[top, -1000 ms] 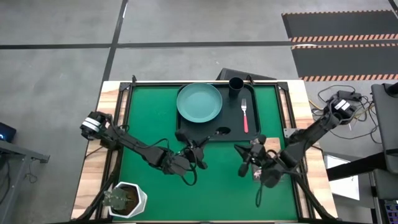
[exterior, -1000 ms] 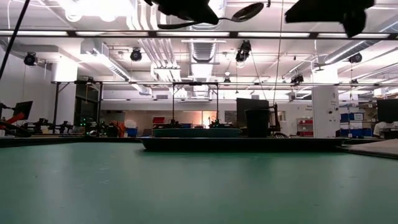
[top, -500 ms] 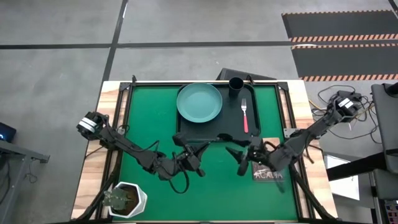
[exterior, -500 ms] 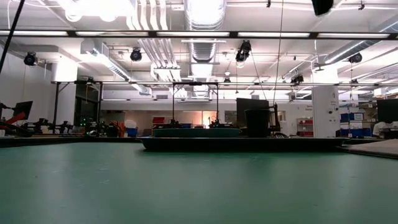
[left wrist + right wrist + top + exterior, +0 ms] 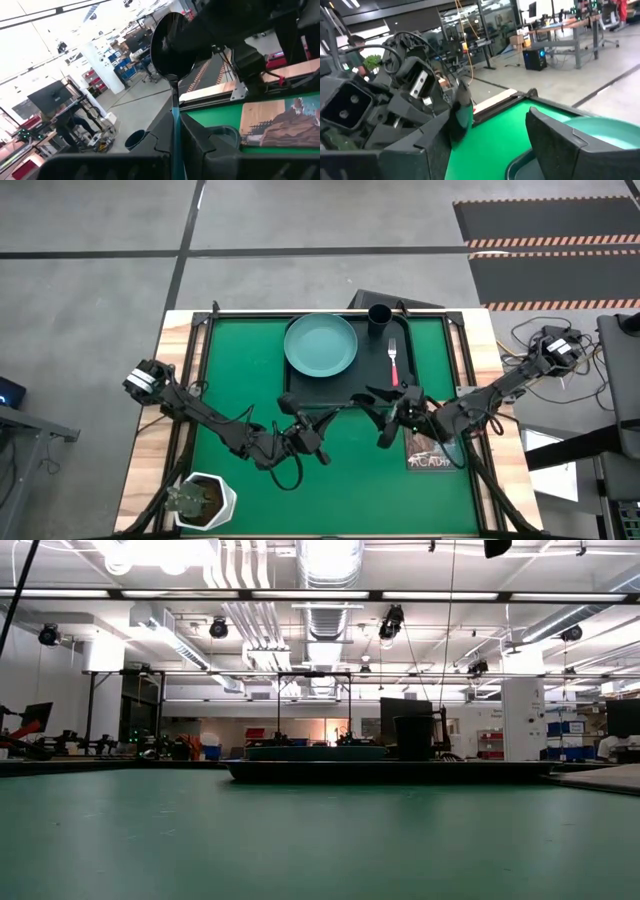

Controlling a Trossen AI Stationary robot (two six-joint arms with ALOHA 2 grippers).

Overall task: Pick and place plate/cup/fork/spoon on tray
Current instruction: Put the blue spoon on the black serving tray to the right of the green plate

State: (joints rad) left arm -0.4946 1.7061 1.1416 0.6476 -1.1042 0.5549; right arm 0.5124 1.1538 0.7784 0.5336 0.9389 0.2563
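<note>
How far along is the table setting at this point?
Three of four pieces look done: the plate, cup and fork sit on the tray. In hand: the spoon, clamped by its blue handle in the left gripper above the tray's near edge, facing the right gripper, whose jaws stand open. Left: setting the spoon on the tray.

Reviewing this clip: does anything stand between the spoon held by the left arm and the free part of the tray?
The right gripper does: open, it hovers at the tray's near edge, close beside the spoon that the left gripper holds up.
</note>
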